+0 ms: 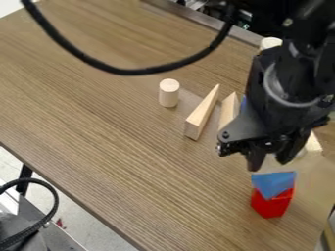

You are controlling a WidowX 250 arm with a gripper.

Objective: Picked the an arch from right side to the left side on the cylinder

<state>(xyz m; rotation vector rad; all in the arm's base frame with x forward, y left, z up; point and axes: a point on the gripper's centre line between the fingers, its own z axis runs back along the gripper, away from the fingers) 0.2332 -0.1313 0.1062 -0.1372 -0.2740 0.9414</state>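
Nearest, red angular block [271,206] with blue angular block [274,184] on it; black two-finger gripper [270,162] just above, fingers spread apart. Behind the gripper, to its right, a partly hidden pale wooden block [314,144], possibly the arch, can't tell; left of the arm, long pale wooden wedge [202,115], and farther, upright pale wooden cylinder [169,93] on the brown wood-grain table [118,132].
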